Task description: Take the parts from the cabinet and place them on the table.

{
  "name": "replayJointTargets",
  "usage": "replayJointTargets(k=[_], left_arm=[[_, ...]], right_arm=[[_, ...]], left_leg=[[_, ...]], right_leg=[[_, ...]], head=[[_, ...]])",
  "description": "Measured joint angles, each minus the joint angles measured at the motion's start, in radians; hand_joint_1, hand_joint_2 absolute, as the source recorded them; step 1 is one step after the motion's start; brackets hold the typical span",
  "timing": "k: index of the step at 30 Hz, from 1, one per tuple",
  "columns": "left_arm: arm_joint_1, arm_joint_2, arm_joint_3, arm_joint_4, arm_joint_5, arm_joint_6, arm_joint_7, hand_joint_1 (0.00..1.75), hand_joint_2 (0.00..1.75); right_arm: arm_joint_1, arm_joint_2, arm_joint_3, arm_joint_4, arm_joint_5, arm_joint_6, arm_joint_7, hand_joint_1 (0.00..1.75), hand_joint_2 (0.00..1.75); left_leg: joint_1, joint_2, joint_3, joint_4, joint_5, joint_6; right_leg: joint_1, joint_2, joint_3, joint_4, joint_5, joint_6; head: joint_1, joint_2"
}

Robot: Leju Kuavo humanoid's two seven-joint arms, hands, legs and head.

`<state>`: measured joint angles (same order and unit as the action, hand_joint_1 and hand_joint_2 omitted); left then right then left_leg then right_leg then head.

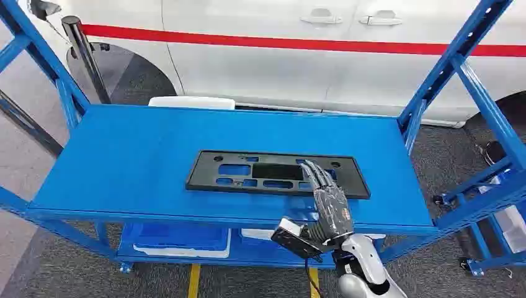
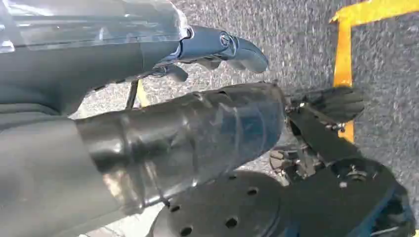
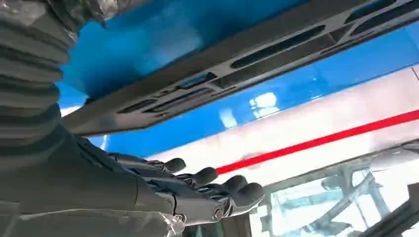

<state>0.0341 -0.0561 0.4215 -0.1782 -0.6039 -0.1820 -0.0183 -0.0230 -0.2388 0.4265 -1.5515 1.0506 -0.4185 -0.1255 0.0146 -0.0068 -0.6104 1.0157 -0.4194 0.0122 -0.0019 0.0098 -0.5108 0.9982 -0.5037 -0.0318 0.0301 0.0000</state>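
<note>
- Head view: black part (image 1: 273, 174) lies flat mid-shelf (image 1: 124, 161); right hand (image 1: 329, 205) reaches over its 3 o'clock end, fingers spread straight, grasping nothing
- Best next, I judge: curl the fingers round the near edge and lift level
- Left hand (image 2: 217, 47) hangs over floor (image 2: 306, 44), fingers loosely apart, nothing held
- Blue uprights (image 1: 434, 81) at 2 o'clock and white car (image 1: 279, 56) at 12 could catch a wide swing
- Bin (image 1: 180, 239) sits below

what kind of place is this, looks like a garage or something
Likely a car workshop or assembly area: a white car with a red stripe stands behind the blue metal shelving rack, which holds a black plastic licence-plate frame.
</note>
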Motion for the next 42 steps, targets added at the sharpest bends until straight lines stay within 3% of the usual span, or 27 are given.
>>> replayJointTargets(k=[7, 10, 11, 19, 35, 36, 37, 42], left_arm=[[-0.004, 0.0, 0.004, 0.0, -0.001, 0.0, 0.003, 0.0, 0.0], [-0.004, 0.0, 0.006, 0.0, -0.002, -0.004, -0.003, 0.0, 0.0], [-0.004, 0.0, 0.007, 0.0, -0.002, -0.005, -0.006, 0.0, 0.0], [-0.006, 0.0, 0.009, 0.0, -0.01, -0.019, -0.028, 0.0, 0.0], [-0.006, 0.0, 0.024, 0.0, -0.007, -0.032, -0.039, 0.0, 0.0], [-0.006, 0.0, 0.027, 0.0, -0.006, -0.034, -0.042, 0.0, 0.0], [-0.007, 0.0, 0.03, 0.0, -0.005, -0.036, -0.045, 0.0, 0.0], [-0.006, 0.0, 0.04, 0.0, 0.002, -0.039, -0.05, 0.0, 0.0]], right_arm=[[0.001, 0.0, -0.006, 0.001, 0.044, -0.008, -0.001, 0.0, 1.75], [-0.006, 0.004, -0.005, 0.011, 0.085, -0.011, 0.008, 0.0, 1.75], [-0.013, 0.007, -0.005, 0.02, 0.102, -0.014, 0.012, 0.0, 1.75], [-0.114, 0.019, 0.021, 0.191, 0.267, -0.067, 0.085, 0.0, 1.75], [-0.289, 0.055, 0.059, 0.492, 0.37, -0.07, 0.149, 0.0, 1.75], [-0.308, 0.06, 0.066, 0.515, 0.381, -0.063, 0.156, 0.73, 1.75], [-0.326, 0.065, 0.072, 0.543, 0.394, -0.063, 0.166, 1.75, 1.75], [-0.38, 0.087, 0.085, 0.652, 0.378, -0.1, 0.178, 1.75, 1.75]], left_leg=[[-0.005, 0.0, 0.001, 0.001, -0.007, 0.013], [-0.007, 0.0, 0.0, 0.003, -0.008, 0.014], [-0.007, 0.0, 0.0, 0.003, -0.008, 0.014], [-0.006, 0.0, 0.003, 0.003, -0.006, 0.015], [-0.005, 0.001, 0.004, 0.002, -0.006, 0.014], [-0.005, 0.001, 0.004, 0.002, -0.006, 0.014], [-0.005, 0.001, 0.005, 0.002, -0.006, 0.014], [-0.005, 0.0, 0.006, 0.002, -0.005, 0.015]], right_leg=[[-0.002, -0.002, 0.005, -0.01, -0.001, 0.006], [-0.006, -0.002, 0.007, -0.013, -0.001, 0.045], [-0.007, -0.002, 0.006, -0.013, -0.001, 0.047], [-0.004, -0.002, 0.006, -0.009, 0.0, 0.048], [-0.004, -0.002, 0.005, -0.006, -0.002, 0.048], [-0.004, -0.002, 0.006, -0.006, -0.002, 0.048], [-0.004, -0.002, 0.006, -0.006, -0.002, 0.048], [-0.004, -0.002, 0.007, -0.006, -0.002, 0.048]], head=[[0.0, 0.0], [0.0, 0.0], [0.0, 0.0], [0.0, 0.0], [0.0, 0.0], [0.0, 0.0], [0.0, 0.0], [0.0, 0.0]])
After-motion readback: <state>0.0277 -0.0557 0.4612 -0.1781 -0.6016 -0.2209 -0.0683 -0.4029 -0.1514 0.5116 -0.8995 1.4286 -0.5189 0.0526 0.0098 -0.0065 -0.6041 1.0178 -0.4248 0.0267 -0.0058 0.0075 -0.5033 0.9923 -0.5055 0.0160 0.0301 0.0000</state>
